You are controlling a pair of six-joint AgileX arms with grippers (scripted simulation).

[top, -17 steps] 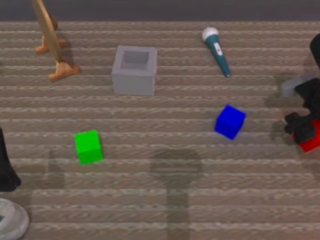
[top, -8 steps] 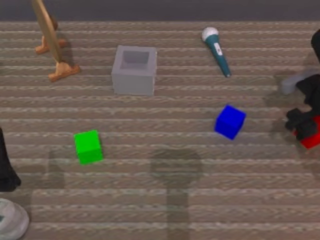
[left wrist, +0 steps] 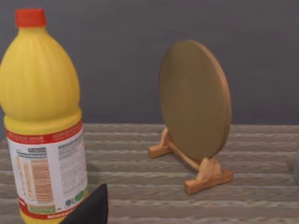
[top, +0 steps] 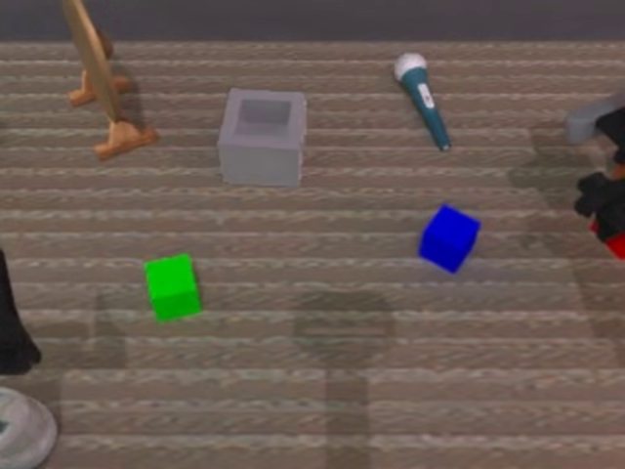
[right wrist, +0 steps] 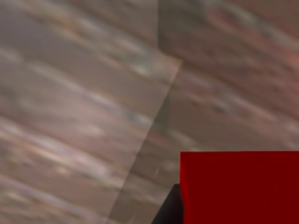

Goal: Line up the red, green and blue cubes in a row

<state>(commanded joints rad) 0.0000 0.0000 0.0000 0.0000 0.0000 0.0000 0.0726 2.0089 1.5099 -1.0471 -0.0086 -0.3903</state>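
Right tool (top: 607,207) at the tabletop's (top: 391,391) right edge, closed on the red cube (top: 617,242), of which only a corner shows from above; the right wrist view shows the red cube close against a dark finger. Blue cube (top: 449,237) on the tabletop right of centre, green cube (top: 173,286) well apart at the left. Left arm (top: 15,332) parked at the left edge; whether its tool is open cannot be told.
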